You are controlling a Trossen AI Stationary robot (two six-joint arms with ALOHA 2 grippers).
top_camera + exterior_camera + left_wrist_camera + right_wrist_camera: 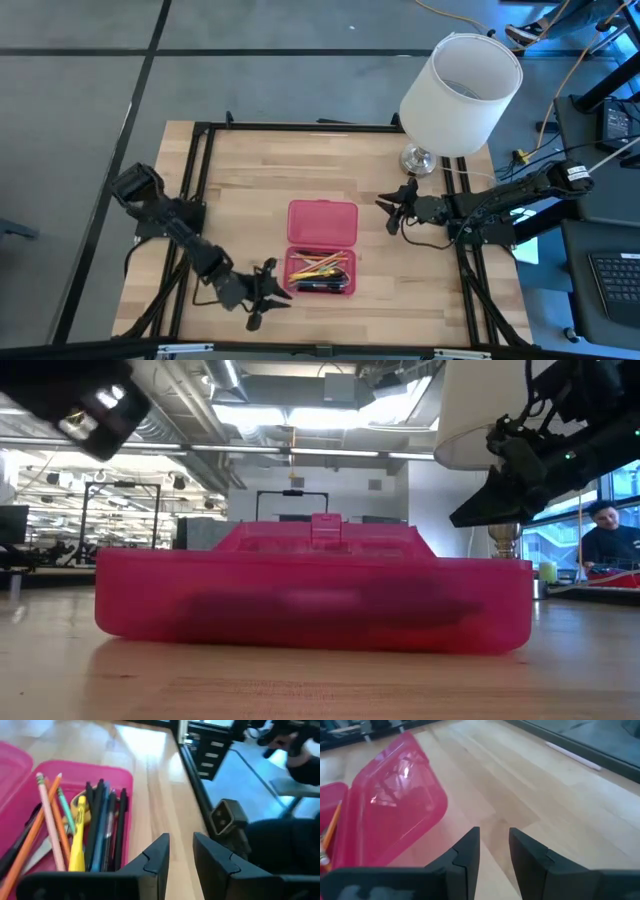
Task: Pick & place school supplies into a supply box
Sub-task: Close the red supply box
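From above, the flat pink plastic supply box (321,247) lay open mid-table, pencils and pens (320,272) inside; the left gripper (268,292) hung just beside its filled tray, the right gripper (397,208) near its lid. The left wrist view showed narrowly parted, empty fingers (159,857). The right wrist view showed the same. Packing looked finished; closing the lid probably came next.

No legible text, label, brand, number or sign found in any view — none on the supply box (322,222), none on the pens and pencils (75,827) inside it, and none on the lampshade (460,82) or the table (250,170).
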